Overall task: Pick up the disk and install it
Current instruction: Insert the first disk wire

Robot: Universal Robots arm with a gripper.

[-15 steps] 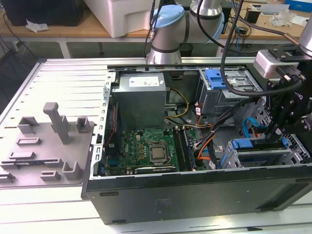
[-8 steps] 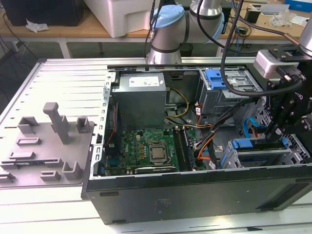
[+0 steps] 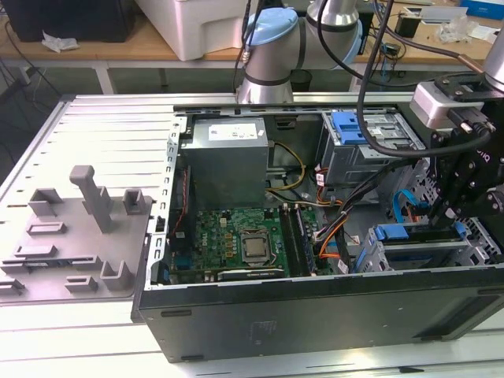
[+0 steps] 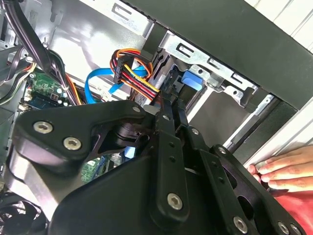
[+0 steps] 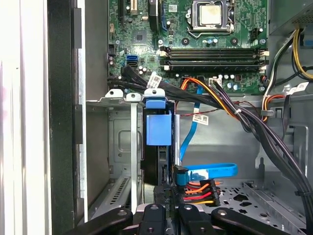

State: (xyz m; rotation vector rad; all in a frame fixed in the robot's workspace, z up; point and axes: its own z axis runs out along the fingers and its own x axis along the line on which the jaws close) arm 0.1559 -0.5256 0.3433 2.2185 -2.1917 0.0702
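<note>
Alignment is what you should mind most now. Your hand [image 5: 168, 209] is clenched on the near end of the disk [image 5: 156, 166]. The disk stands on edge in the drive cage [image 5: 133, 147], toward the exterior view's right of the case [image 3: 315, 315], with its blue-framed far end at the cage's lip. It looks partly in, so I judge you are at the seating stage, not the pickup. Hold the disk square to the cage walls and push straight along the slot; any tilt would likely jam the blue frame on the metal rails. Go slowly, with a firm grip and no twist.

Room is tight. Just beside the hand sits the power plug [image 5: 198, 192] with its orange, red and black wires. The blue flat cable [image 5: 210, 171] loops near it, and both could snag. The thick black cable bundle [image 5: 230, 110] crosses between the cage and the green board [image 5: 210, 49], so little open space lies beyond the disk's far end. On the other side the case wall stands close to the cage. In the second wrist view a person's fingers [image 4: 281, 166] rest on the table edge, near the arm; stay clear of them. The freest way out looks to be straight back, away from the cage.
</note>
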